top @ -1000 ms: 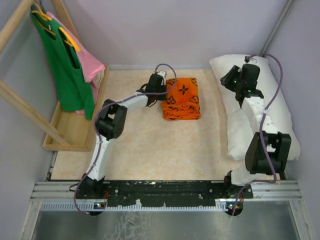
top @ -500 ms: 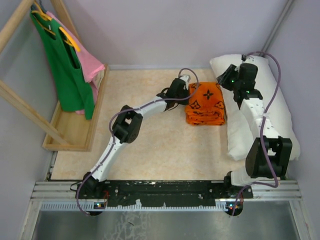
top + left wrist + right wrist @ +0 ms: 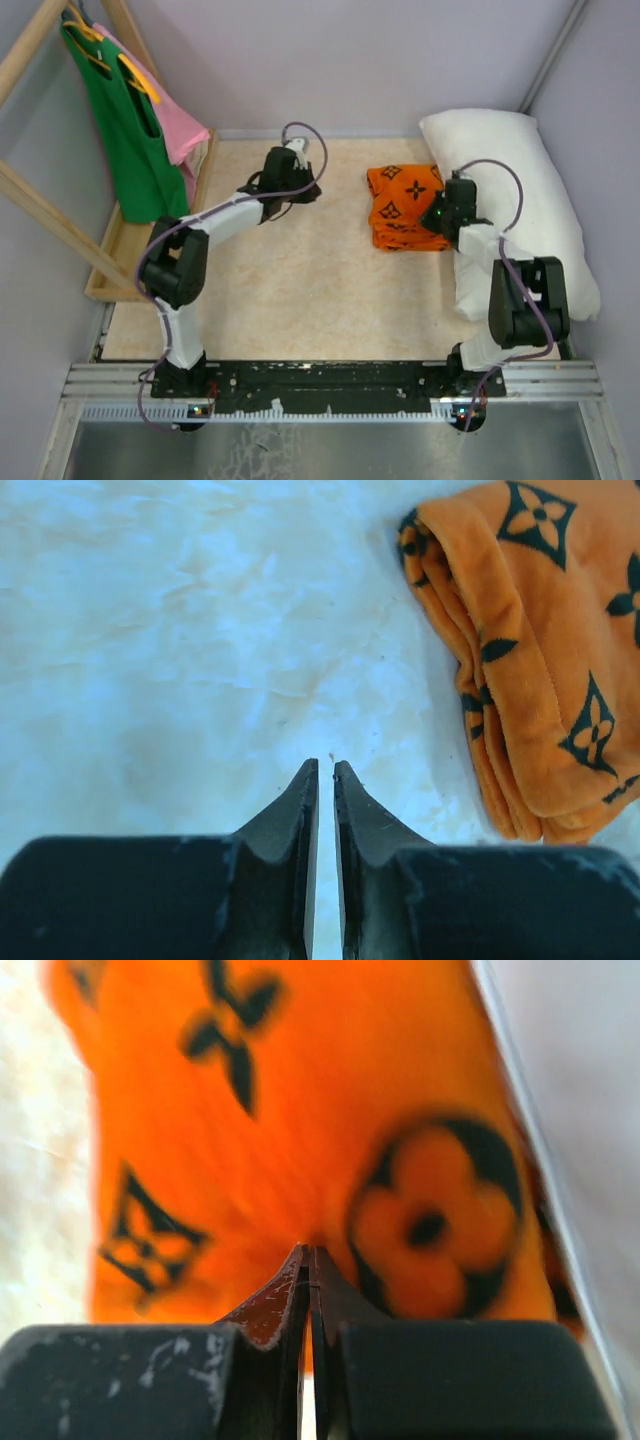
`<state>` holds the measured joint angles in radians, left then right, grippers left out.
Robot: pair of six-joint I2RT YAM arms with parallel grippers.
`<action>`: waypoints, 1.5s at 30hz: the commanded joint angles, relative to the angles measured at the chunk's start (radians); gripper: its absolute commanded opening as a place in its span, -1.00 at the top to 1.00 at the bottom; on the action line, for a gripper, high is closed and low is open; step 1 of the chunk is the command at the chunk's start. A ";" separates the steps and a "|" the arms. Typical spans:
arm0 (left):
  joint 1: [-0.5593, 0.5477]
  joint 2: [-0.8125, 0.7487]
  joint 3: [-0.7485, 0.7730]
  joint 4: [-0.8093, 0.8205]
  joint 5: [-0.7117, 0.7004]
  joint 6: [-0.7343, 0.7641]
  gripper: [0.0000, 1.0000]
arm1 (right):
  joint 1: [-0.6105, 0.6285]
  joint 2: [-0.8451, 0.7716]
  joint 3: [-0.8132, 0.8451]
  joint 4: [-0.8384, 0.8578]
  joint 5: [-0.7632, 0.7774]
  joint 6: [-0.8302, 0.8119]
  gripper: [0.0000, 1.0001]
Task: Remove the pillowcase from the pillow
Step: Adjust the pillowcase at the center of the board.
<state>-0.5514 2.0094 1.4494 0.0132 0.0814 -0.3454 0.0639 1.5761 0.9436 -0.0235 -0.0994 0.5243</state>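
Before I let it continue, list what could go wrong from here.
The right pincer is shut with its tips at the folded pillowcase; pulling away could snag and unfold it. The right arm passes over the pillow, so a swing might drag it.

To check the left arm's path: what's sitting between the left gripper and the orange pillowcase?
Only bare beige tabletop. In the left wrist view it runs from the left gripper and its closed fingers to the pillowcase. The top external view agrees.
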 commanded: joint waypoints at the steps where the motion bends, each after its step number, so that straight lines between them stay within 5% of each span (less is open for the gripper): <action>1: 0.032 -0.168 -0.182 0.086 0.027 0.025 0.67 | -0.006 -0.194 -0.176 0.106 0.127 0.043 0.96; 7: 0.052 -0.262 -0.352 0.070 0.025 0.007 0.65 | -0.035 -0.243 -0.250 0.085 0.106 0.015 0.98; 18: 0.055 -0.310 -0.379 0.033 0.081 0.018 0.64 | -0.041 -0.242 0.027 -0.016 -0.005 -0.043 1.00; 28: 0.060 -0.399 -0.441 -0.007 0.067 0.027 0.63 | -0.131 -0.178 -0.210 0.064 -0.035 0.030 1.00; 36: 0.083 -0.528 -0.517 -0.058 0.018 0.021 0.60 | -0.132 -0.254 -0.186 0.064 -0.010 -0.008 1.00; 45: 0.176 -0.662 -0.529 -0.110 0.110 -0.011 0.54 | 0.056 -0.324 -0.058 0.007 0.064 -0.087 1.00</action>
<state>-0.4183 1.4097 0.9264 -0.0647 0.1314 -0.3401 0.0196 1.3128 0.8082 -0.0177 -0.0826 0.4999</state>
